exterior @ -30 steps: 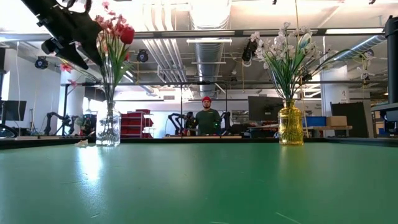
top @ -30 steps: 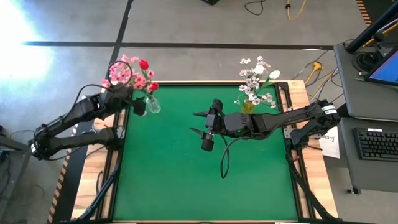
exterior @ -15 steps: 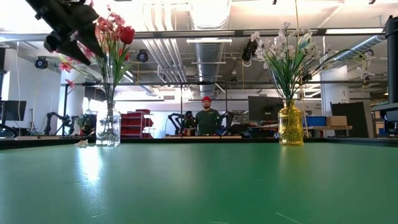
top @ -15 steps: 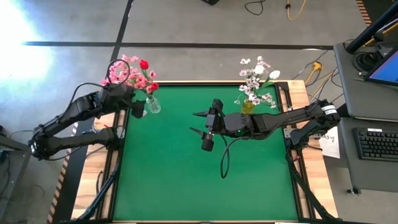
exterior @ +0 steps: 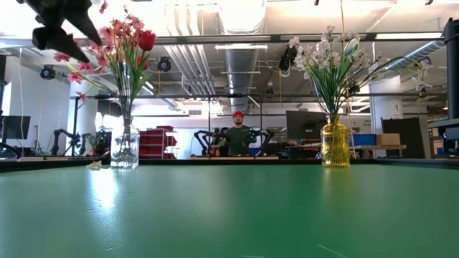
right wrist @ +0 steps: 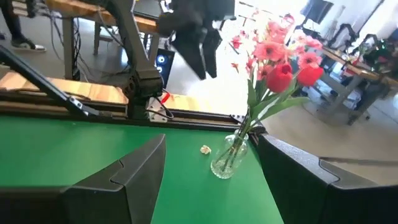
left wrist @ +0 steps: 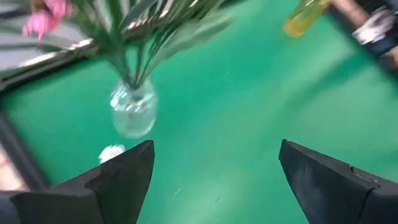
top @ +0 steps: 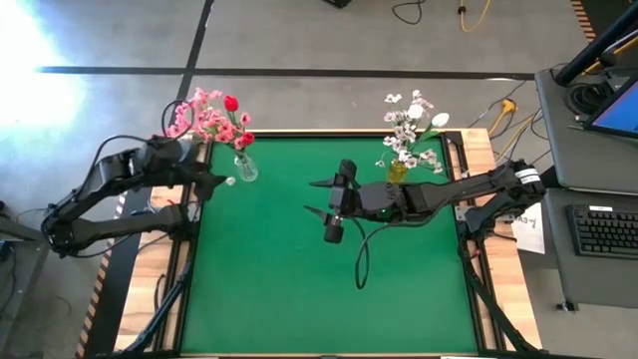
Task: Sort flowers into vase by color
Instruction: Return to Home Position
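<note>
A clear glass vase (top: 244, 167) stands at the table's far-left corner, holding the red buds and pink sprays (top: 214, 120) by their stems. It also shows in the low view as the clear vase (exterior: 125, 147). A yellow vase (top: 397, 171) at the far right holds the white flowers (top: 411, 128). My left gripper (top: 211, 178) hovers open just left of the clear vase (left wrist: 132, 112), above table height (exterior: 64, 21). My right gripper (top: 317, 197) waits open over the table's middle, pointing at the clear vase (right wrist: 229, 155).
A small white scrap (top: 230, 180) lies on the green mat beside the clear vase's foot. The wooden table rim (top: 329, 133) runs along the far edge. Desks with a keyboard (top: 606, 229) stand right of the table. A person (exterior: 238, 136) is in the room beyond.
My left gripper has drawn back from the clear vase and its flowers toward the table's near side, rising a little, and stays open. The pink sprays it stood in front of now show fully. The right arm has kept still.
</note>
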